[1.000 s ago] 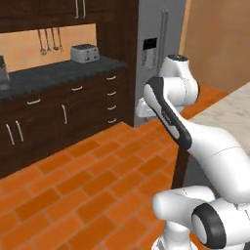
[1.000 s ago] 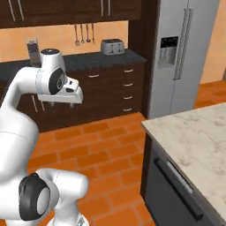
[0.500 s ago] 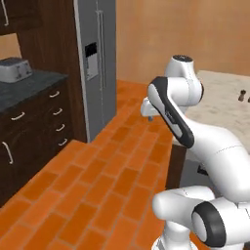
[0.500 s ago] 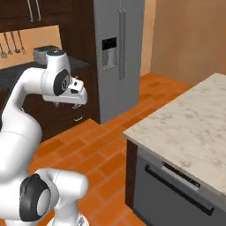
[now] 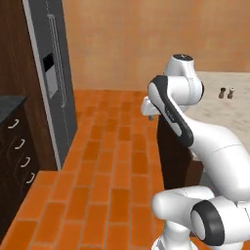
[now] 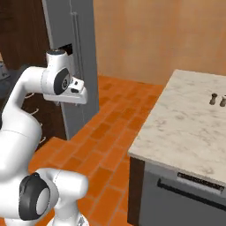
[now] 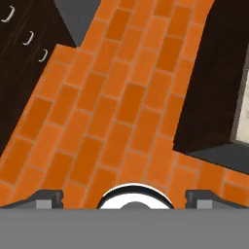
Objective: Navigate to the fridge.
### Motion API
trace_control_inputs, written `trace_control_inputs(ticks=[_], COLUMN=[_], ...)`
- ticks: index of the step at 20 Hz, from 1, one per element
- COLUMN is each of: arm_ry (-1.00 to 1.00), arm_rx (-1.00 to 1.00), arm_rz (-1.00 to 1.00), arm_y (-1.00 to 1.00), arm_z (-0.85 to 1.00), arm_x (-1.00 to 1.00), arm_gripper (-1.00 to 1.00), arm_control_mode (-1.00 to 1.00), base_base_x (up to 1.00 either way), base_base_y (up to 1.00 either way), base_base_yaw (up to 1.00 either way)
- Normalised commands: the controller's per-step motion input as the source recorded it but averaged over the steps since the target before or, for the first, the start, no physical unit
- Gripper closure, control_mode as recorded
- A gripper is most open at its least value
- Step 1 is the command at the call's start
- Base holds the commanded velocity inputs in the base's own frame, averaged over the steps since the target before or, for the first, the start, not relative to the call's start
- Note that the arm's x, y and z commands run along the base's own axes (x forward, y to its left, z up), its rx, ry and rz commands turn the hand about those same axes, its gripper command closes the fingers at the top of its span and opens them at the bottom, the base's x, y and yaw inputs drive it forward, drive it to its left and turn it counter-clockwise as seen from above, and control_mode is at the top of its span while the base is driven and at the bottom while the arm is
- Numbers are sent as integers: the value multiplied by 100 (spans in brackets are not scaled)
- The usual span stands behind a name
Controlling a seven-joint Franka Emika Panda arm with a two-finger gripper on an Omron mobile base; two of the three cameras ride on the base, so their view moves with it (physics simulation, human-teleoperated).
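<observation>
Our hand hangs empty over the brick floor, its fingers spread wide apart. The fridge stands ahead on our left, beside dark drawers. On our right, the marble tabletop carries two small shakers.

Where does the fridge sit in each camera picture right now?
Left base view: the fridge stands at the upper left, beside the dark drawers.
Right base view: upper left, behind the arm.
Hand view: a grey corner at the top, probably its foot.
Shared landmark: the orange brick floor.
</observation>
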Motion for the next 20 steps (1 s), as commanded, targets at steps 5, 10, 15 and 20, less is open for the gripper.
trace_control_inputs(ticks=[5, 10, 15, 20], arm_ry=[0, 0, 0, 0], arm_rx=[0, 0, 0, 0], arm_rz=[0, 0, 0, 0], arm_y=[0, 0, 0, 0], arm_z=[0, 0, 0, 0], arm_x=[0, 0, 0, 0], arm_gripper=[-100, -100, -100, -100], arm_control_mode=[100, 100, 100, 100], base_base_x=[100, 100, 100, 100], base_base_y=[96, 79, 58, 11], base_base_yaw=[-51, -24, -4, 12])
